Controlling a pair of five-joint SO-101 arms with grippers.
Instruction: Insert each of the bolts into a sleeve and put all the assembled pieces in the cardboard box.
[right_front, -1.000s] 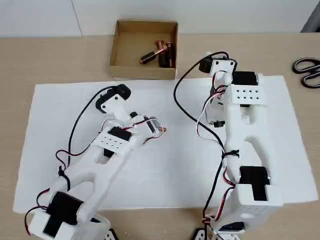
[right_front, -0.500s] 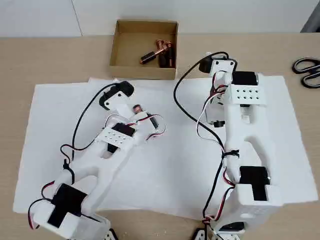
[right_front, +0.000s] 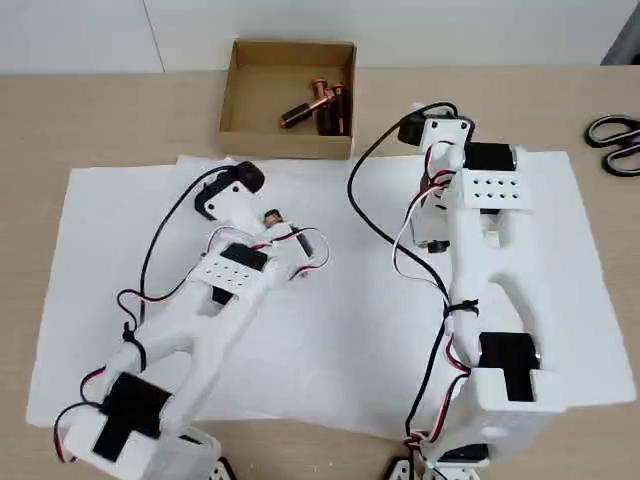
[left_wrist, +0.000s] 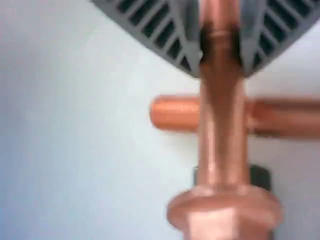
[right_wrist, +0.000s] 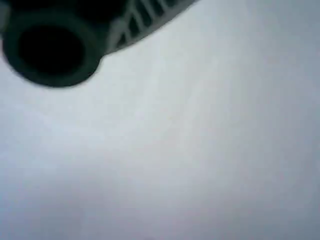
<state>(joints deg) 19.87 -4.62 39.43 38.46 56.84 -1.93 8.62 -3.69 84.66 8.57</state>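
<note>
Over on the left, left gripper (left_wrist: 220, 45): clamped hard on a copper bolt (left_wrist: 222, 150). The jaws pinch the plain shank and the hex head points back toward the wrist camera. From the high view it hangs over the white sheet (right_front: 330, 340), a bit short of the box.

Under that bolt: a second copper bolt (left_wrist: 172, 114) lies crosswise on the sheet. There's also a dark bit (left_wrist: 261, 176) peeking out behind the held shank. Might be a sleeve, honestly can't tell.

Up top, cardboard box (right_front: 228, 100): sits at the far edge of the sheet, with a few assembled pieces (right_front: 320, 105) lying in its right half.

Over to the right gripper (right_wrist: 95, 37): looks closed on a black sleeve (right_wrist: 50, 50). The bore is open toward its wrist camera and it's held clear of the sheet.

Where we're at: bolt in one gripper, sleeve in the other, and the two arms are well apart. So my guess is the mating isn't started yet.

How I'd do it: get the bolt's axis dead in line with the bore before closing the gap, then feed it in slow and straight. Any tilt and the tip will catch on the sleeve's rim. I can't see how much shank sticks out past the jaws, so check that first.

What could bite: pushing too hard could make either part slip in its grip. Also keep the held bolt high enough not to knock the loose one below.

Far right, scissors (right_front: 615, 140): well away from everything, ignore.
</note>
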